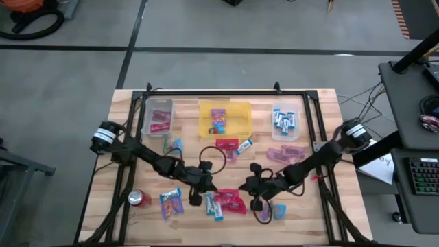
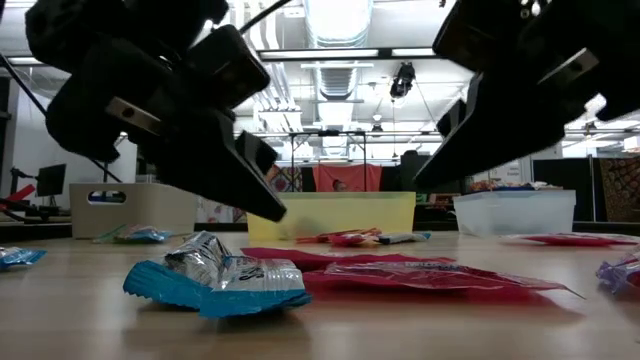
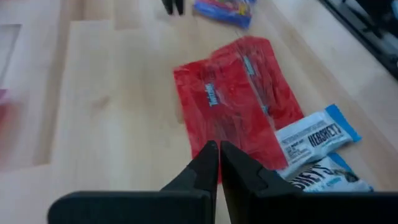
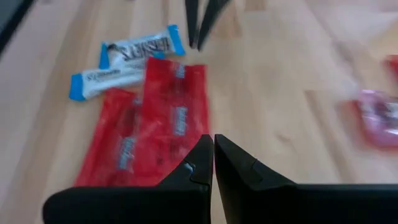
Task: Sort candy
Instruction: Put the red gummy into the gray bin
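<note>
Red packets (image 3: 239, 99) lie flat mid-tabletop (image 1: 329, 206), blue-and-white bars (image 3: 317, 134) touching them; left hand (image 3: 219, 152) and right hand (image 4: 213, 149) both pinched closed, empty, above them; film is light, slippery, crinkly; pinch a sealed end edge.

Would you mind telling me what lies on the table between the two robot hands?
In the high view, the red packets lie between the left hand and the right hand, with blue-and-white bars beside them.

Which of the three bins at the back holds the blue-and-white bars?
The clear bin at the right end; the yellow bin holds a purple packet, the left bin red ones.
</note>
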`<control>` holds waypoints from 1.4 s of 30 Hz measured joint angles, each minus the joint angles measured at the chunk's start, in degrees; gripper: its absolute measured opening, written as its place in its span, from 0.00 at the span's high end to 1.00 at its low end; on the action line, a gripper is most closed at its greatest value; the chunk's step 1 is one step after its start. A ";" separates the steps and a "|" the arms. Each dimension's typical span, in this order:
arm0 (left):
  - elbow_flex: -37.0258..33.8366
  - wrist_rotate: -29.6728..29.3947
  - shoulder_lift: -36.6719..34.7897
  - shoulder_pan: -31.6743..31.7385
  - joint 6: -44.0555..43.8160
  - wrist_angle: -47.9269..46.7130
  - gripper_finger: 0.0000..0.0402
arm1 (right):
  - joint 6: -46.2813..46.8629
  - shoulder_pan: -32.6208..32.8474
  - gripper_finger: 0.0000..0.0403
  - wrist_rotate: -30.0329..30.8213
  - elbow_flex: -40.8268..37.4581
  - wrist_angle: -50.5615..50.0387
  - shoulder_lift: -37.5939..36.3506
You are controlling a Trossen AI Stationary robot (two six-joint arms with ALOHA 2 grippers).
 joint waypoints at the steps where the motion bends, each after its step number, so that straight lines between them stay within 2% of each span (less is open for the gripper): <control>1: 0.79 0.42 0.87 -0.01 0.46 0.13 1.00 | -0.02 0.00 0.98 -0.35 0.04 0.87 0.71; 11: 3.56 0.72 5.21 -0.01 2.62 0.19 1.00 | 0.09 0.11 0.97 -2.01 0.18 7.26 4.93; 15: 3.51 0.61 5.73 -0.01 2.10 0.26 1.00 | 0.24 0.11 0.93 -2.13 0.27 7.84 5.02; 19: 3.47 0.48 6.35 0.01 1.39 0.77 1.00 | 0.62 0.11 0.83 -1.79 0.37 7.80 5.02; 25: 3.47 0.41 7.33 0.03 -0.07 1.32 1.00 | 1.09 0.11 0.63 -1.67 0.56 7.90 5.02; 32: 3.54 -0.07 8.47 0.03 -1.21 2.77 1.00 | 0.98 0.09 0.41 -1.62 0.58 12.06 6.94; 37: 3.48 -1.04 8.51 -0.01 -1.44 2.88 1.00 | 0.17 -0.04 0.32 -0.94 0.92 13.27 10.51; 42: 3.45 -1.20 8.55 -0.01 -1.64 2.99 1.00 | 0.68 -0.57 0.30 -0.65 2.16 13.83 13.50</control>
